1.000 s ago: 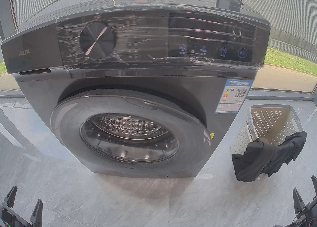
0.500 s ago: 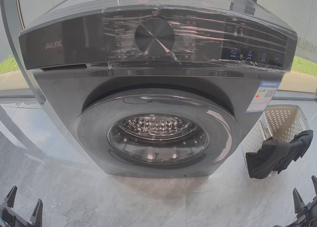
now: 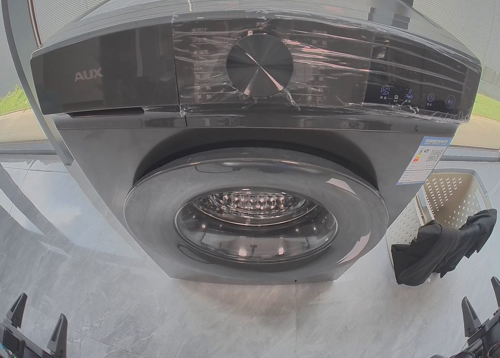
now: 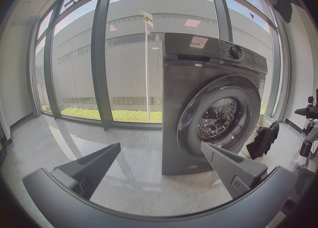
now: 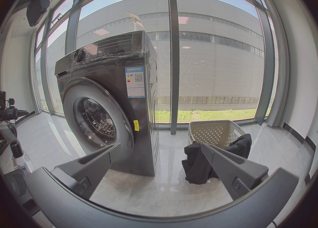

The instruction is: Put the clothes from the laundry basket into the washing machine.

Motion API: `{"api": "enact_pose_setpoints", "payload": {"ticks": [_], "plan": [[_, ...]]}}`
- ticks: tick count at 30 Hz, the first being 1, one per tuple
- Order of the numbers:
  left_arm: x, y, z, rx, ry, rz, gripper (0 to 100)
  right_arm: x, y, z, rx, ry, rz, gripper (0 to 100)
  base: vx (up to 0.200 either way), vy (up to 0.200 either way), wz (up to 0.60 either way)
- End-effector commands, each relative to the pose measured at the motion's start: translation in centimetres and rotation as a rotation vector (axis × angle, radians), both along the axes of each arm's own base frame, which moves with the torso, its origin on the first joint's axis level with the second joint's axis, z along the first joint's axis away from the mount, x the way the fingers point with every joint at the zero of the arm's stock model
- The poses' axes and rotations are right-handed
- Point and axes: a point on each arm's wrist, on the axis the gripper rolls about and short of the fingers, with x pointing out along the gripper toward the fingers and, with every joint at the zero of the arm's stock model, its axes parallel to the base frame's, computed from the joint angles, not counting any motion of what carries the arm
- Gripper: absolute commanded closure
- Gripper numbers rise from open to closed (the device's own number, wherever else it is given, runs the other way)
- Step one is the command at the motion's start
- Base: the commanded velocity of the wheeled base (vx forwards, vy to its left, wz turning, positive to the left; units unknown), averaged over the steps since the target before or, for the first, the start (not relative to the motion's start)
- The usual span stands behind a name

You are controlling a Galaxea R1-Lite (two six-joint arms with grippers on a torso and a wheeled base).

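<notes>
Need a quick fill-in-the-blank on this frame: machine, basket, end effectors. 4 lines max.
1. The washing machine has its round door ____.
2. The laundry basket stands on the floor at the machine's ____ side, by the robot's own sides.
3. The garment draped over the basket's front rim is ____ in colour.
4. The left end effector and right end effector both stand ____, holding nothing.

Missing words: shut; right; black; open.

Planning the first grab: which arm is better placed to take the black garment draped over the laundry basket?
Probably right. The right gripper sits on the same side as the laundry basket and black garment; the left gripper is on the opposite side, farther off.
</notes>
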Motion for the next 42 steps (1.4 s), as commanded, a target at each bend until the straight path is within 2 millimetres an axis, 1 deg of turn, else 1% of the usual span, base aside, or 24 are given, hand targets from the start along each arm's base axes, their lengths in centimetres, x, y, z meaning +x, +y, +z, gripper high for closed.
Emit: {"api": "enact_pose_setpoints", "payload": {"ticks": [1,14,17,34,36,37,38,40,42], "plan": [[0.0,0.0,-0.5,0.000,-0.002,0.001,0,0.0,0.0,-0.5,0.000,0.001,0.001,0,0.000,0.000,0.00],[0.0,0.0,-0.5,-0.008,-0.002,0.005,0,0.0,0.0,-0.5,0.000,0.001,-0.002,0,0.000,0.000,0.00],[0.0,0.0,-0.5,-0.005,-0.002,0.004,0,0.0,0.0,-0.5,0.001,0.001,0.001,0,0.200,0.000,0.00],[0.0,0.0,-0.5,0.000,-0.002,0.004,0,0.0,0.0,-0.5,0.001,-0.004,0.009,0,0.000,0.000,0.00],[0.0,0.0,-0.5,0.000,-0.002,0.002,0,-1.5,0.0,4.0,0.025,-0.213,0.030,0,0.000,0.000,0.00],[0.0,0.0,-0.5,0.000,-0.002,0.002,0,-2.2,0.0,5.6,0.039,-0.264,0.044,0,0.000,0.000,0.00],[0.0,0.0,-0.5,0.000,-0.002,0.002,0,-2.4,0.0,6.9,0.056,-0.269,0.075,0,0.000,0.000,0.00],[0.0,0.0,-0.5,0.000,-0.002,0.004,0,-1.9,0.0,7.4,0.084,-0.185,0.197,0,0.000,0.000,0.00],[0.0,0.0,-0.5,0.000,-0.002,0.004,0,-1.1,0.2,6.6,0.087,-0.072,0.305,0,0.000,0.000,0.00]]}}
